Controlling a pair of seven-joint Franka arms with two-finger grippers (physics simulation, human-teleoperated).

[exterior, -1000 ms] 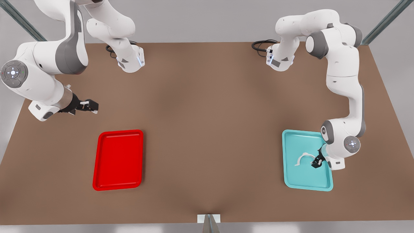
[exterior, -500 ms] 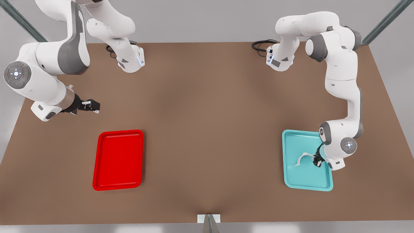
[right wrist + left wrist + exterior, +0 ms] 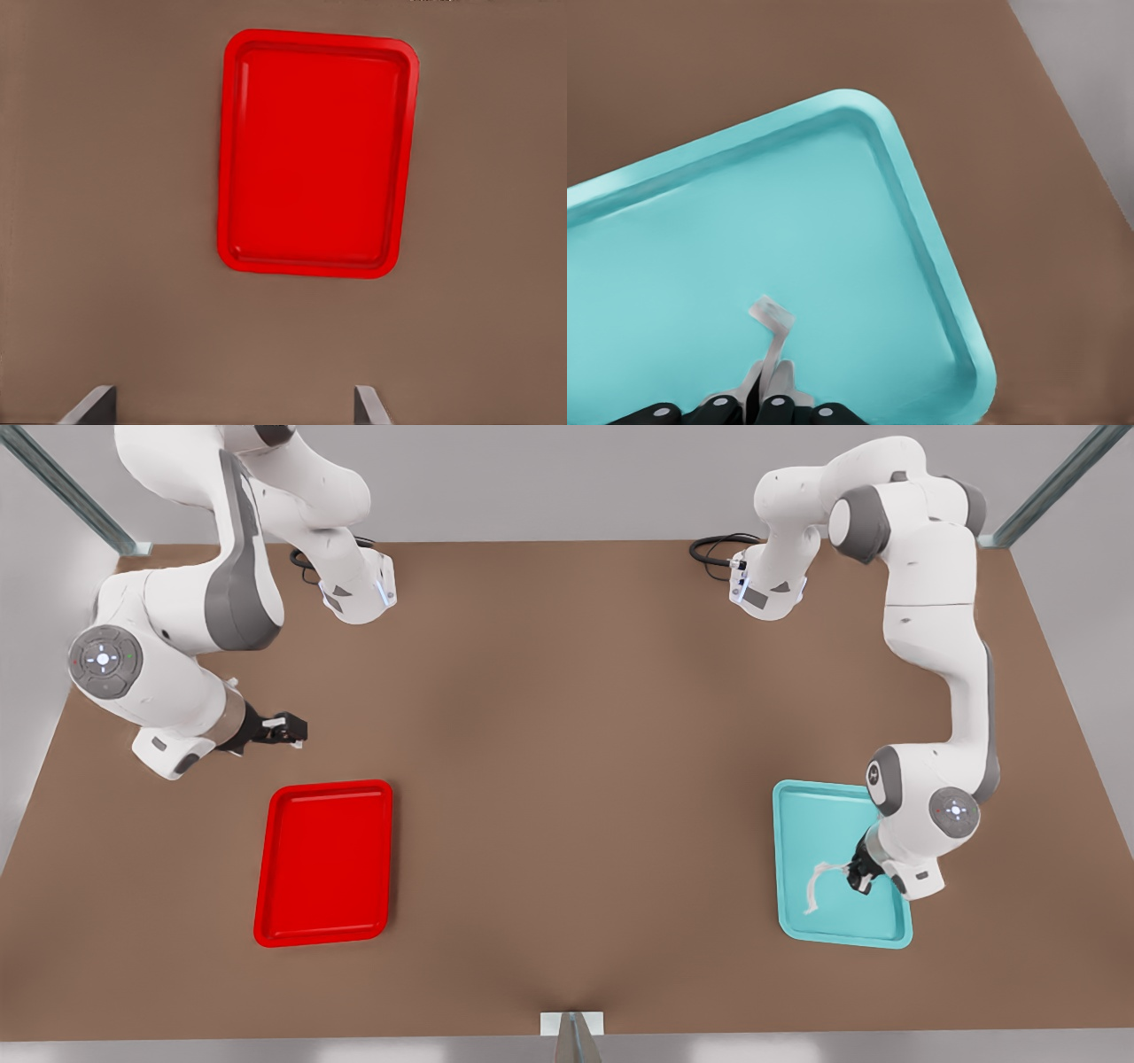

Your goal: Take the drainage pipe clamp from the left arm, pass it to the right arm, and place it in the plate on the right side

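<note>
The drainage pipe clamp (image 3: 819, 883), a thin white curved strap, hangs tilted over the teal tray (image 3: 842, 939) at the front view's right. My left gripper (image 3: 858, 879) is shut on one end of it. The left wrist view shows the clamp (image 3: 772, 329) sticking out from between the closed fingertips of the gripper (image 3: 769, 382), above the teal tray (image 3: 921, 221). The red plate (image 3: 323, 864) lies bare at the front view's left. My right gripper (image 3: 297, 731) hovers just behind the plate, open. The right wrist view looks down on the plate (image 3: 314, 155) past the spread fingers (image 3: 93, 403).
The brown table (image 3: 567, 779) stretches between the two trays. Both arm bases (image 3: 359, 593) and their cables stand at the back edge. A small white bracket (image 3: 571, 1023) sits at the front edge.
The left gripper has gripped the clamp's end and tilted it up off the teal tray. The right arm has swung toward the front view's right, closer to the red plate.
</note>
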